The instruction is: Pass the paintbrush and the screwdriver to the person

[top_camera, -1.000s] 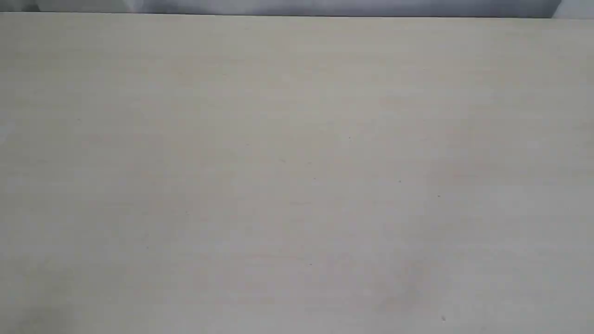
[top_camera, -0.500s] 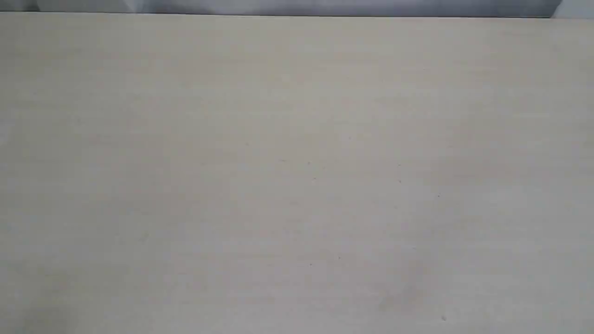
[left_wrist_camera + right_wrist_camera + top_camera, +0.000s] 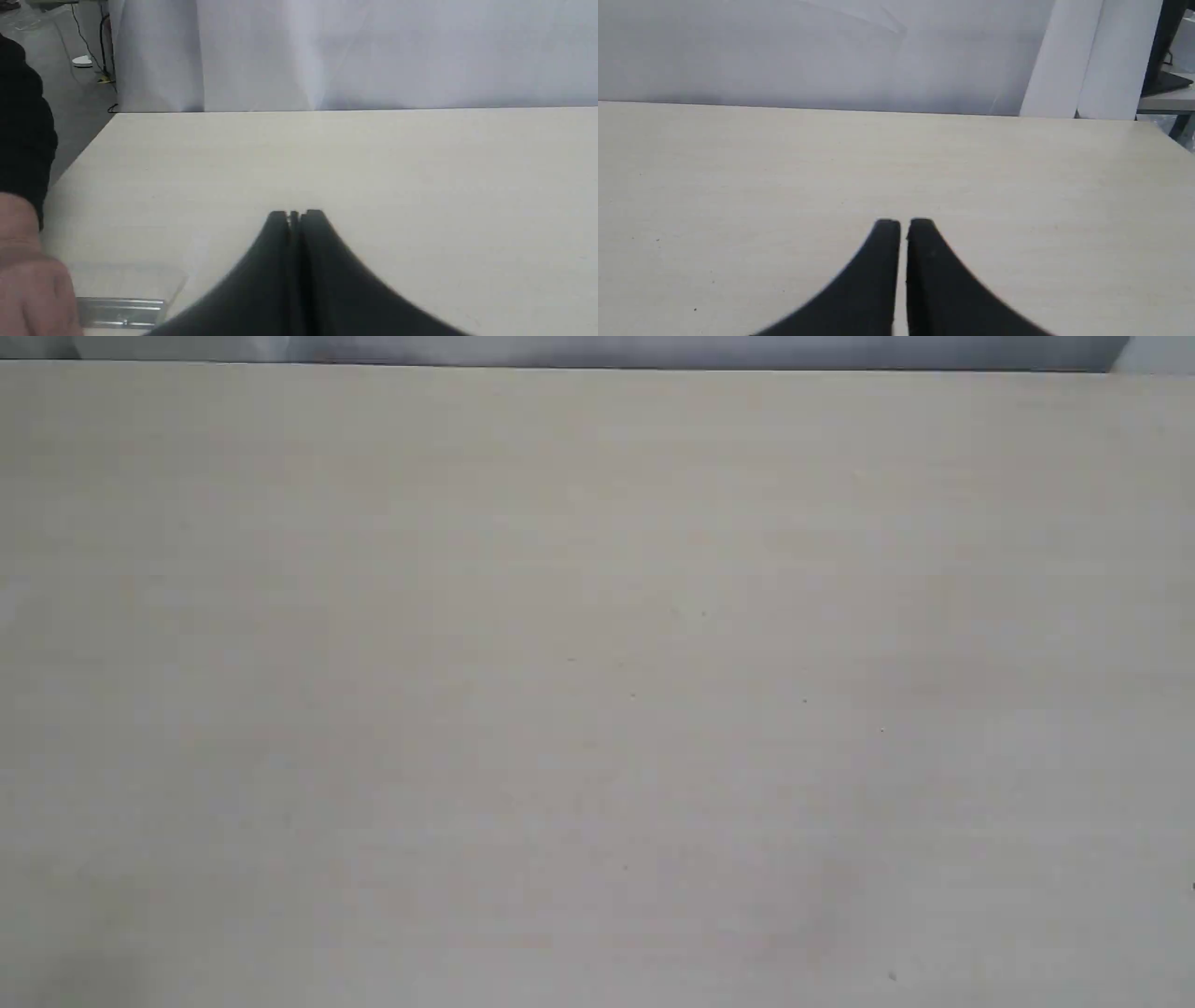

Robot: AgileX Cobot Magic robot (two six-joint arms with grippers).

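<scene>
In the left wrist view the paintbrush's silver ferrule point(image 3: 120, 311) and pale bristles point(image 3: 128, 280) lie on the pale table point(image 3: 383, 154), off to one side of my left gripper point(image 3: 295, 214). The person's bare hand point(image 3: 30, 280) with a dark sleeve point(image 3: 21, 130) rests at the ferrule's handle side and hides the handle. My left gripper is shut and holds nothing. My right gripper point(image 3: 903, 223) hovers over bare table point(image 3: 738, 186), its fingers together and empty. The screwdriver is out of view. In the exterior view neither gripper shows, only the tabletop point(image 3: 597, 672).
A white backdrop point(image 3: 373, 51) stands behind the table's far edge. The table's corner point(image 3: 117, 114) and grey floor with cables point(image 3: 88, 56) show in the left wrist view. White panels point(image 3: 1092, 60) stand beyond the far edge in the right wrist view.
</scene>
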